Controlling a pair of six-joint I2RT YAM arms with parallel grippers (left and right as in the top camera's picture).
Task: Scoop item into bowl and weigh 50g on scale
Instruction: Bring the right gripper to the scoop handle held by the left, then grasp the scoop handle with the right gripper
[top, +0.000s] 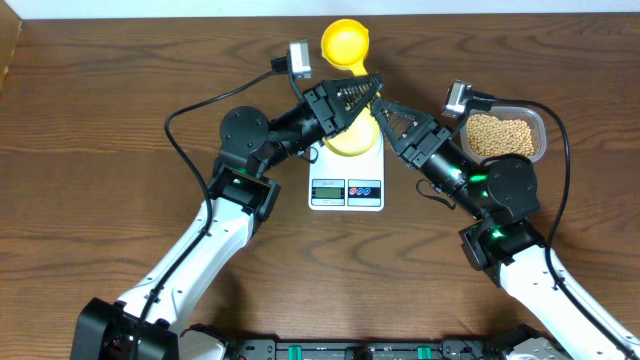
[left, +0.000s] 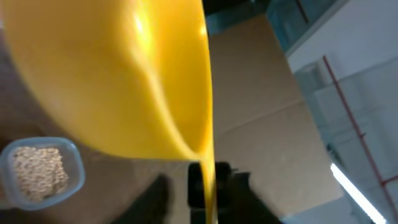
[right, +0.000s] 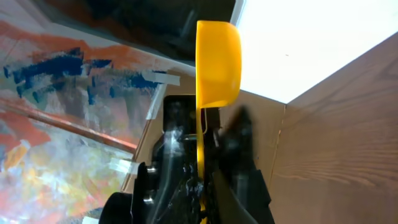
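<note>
Right tool (top: 386, 106): closed on the thin handle of the yellow scoop (top: 345, 43), with a dark finger on each side of it in the right wrist view.
Left tool (top: 362, 92): at the same handle, just beside the right tool, reaching in from the left. Dark fingers (left: 196, 183) flank the handle's edge in the left wrist view. Gripping or loose, cannot tell.
Yellow scoop: raised, cup beyond the far edge of the scale and open side up toward the overhead camera. Handle running back between both tools.
Bowl (top: 350, 143): pale yellow, on the platform of the scale, partly hidden under the left tool. Contents not visible.
Scale (top: 347, 190): white, mid-table between the two arms, display and buttons on the robot's side.
Beans (top: 500, 135): tan, heaped in the clear tub (top: 541, 128), right of the scale and close beside the right arm.
Table (top: 100, 120): dark wood grain.
</note>
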